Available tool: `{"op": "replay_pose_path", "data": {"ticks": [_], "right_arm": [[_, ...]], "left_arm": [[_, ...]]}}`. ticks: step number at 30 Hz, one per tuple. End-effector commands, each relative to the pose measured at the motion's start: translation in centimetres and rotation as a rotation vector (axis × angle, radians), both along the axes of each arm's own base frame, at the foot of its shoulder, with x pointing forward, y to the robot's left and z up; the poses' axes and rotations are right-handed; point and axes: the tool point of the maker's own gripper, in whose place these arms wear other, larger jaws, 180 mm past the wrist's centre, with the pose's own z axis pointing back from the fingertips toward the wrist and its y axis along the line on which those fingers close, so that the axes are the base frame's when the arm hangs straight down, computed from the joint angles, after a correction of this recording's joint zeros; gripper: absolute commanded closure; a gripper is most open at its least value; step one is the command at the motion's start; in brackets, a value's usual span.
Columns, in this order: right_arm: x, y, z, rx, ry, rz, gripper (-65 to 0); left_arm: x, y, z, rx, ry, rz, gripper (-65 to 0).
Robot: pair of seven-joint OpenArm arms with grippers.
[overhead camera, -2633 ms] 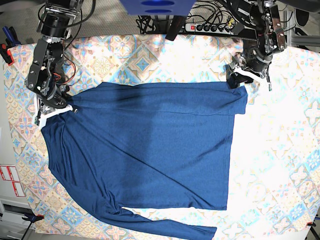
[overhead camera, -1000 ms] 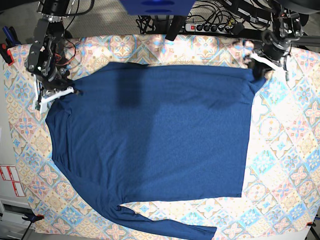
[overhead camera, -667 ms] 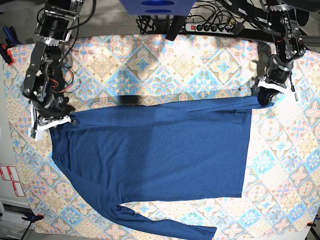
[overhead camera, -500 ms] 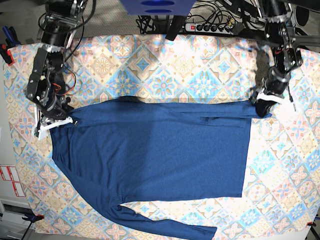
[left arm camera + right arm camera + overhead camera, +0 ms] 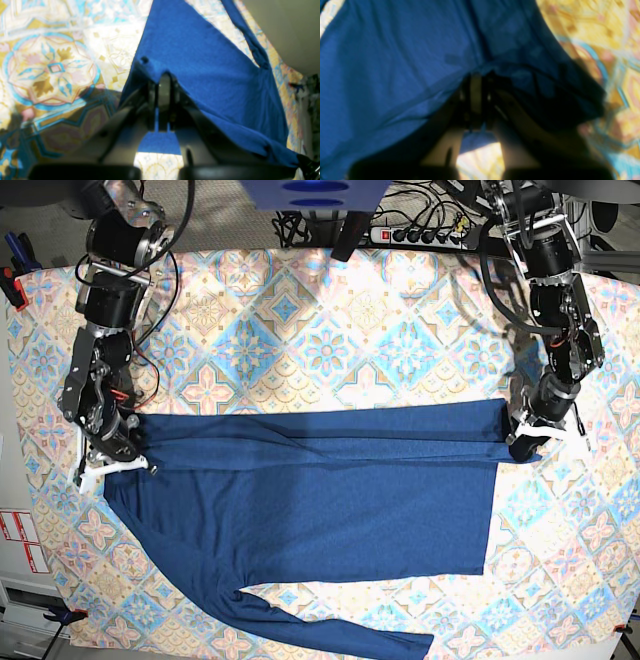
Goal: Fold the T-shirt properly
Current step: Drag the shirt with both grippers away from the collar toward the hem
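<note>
The T-shirt [image 5: 320, 500] is dark navy and lies flat on the patterned tablecloth [image 5: 330, 330]. Its far edge is doubled toward the near side into a narrow band across the top. One long sleeve [image 5: 330, 635] trails along the near table edge. My left gripper [image 5: 530, 442] is at the band's right end, shut on the T-shirt [image 5: 200, 62] with cloth pinched between its fingertips [image 5: 163, 77]. My right gripper [image 5: 105, 465] is at the band's left end, likewise shut on the T-shirt [image 5: 395, 62], and the cloth drapes over its fingers [image 5: 476, 82].
A power strip [image 5: 425, 235] and cables lie beyond the far table edge, next to a blue box [image 5: 315, 192]. Red-and-white labels [image 5: 20, 540] sit off the table's left side. Bare patterned cloth [image 5: 560, 560] shows right of the shirt.
Both grippers have come toward the near side with the shirt's far edge, from the back of the table to its middle. That edge now lies folded over the body.
</note>
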Motion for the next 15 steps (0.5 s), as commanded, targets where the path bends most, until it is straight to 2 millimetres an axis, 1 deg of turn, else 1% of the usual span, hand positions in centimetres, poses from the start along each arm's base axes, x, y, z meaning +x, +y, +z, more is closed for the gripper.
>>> {"op": "replay_pose_path", "data": {"ticks": [1,3,4,6,7,10,12,14,15], "right_arm": [[1.2,-1.5,1.8,-0.039,-0.054,-0.024,-0.3],[1.2,-1.6,1.6,-0.043,-0.055,-0.028,-0.4],[1.2,-1.6,1.6,-0.045,-0.059,-0.03,-1.0],[1.2,-1.6,1.6,-0.045,-0.061,-0.031,-4.2],[1.2,-1.6,1.5,-0.045,-0.059,-0.03,-6.3],[1.1,-1.6,1.6,-0.048,-0.059,-0.028,-12.6],[1.1,-1.6,1.6,-0.044,-0.061,-0.028,-14.8],[0.8,-1.6,1.3,-0.044,-0.053,-0.03,-16.5],[0.0,-1.7,0.7,-0.044,-0.039,-0.034,-16.8]], "left_arm": [[1.4,1.4,2.3,0.022,-0.074,0.024,0.0],[2.0,1.4,2.2,0.022,-0.068,0.026,0.0],[2.3,1.4,1.7,0.025,-0.054,0.027,0.0],[2.8,1.5,0.8,0.046,-0.019,0.025,0.0],[2.9,1.5,0.5,0.058,-0.007,0.021,-3.1],[3.0,1.0,0.1,0.072,0.01,0.008,-16.0],[2.8,1.0,-0.1,0.073,0.016,0.006,-23.7],[2.1,0.7,-0.9,0.064,0.055,-0.013,-30.9],[1.3,0.4,-1.4,0.061,0.079,-0.027,-33.9]]}}
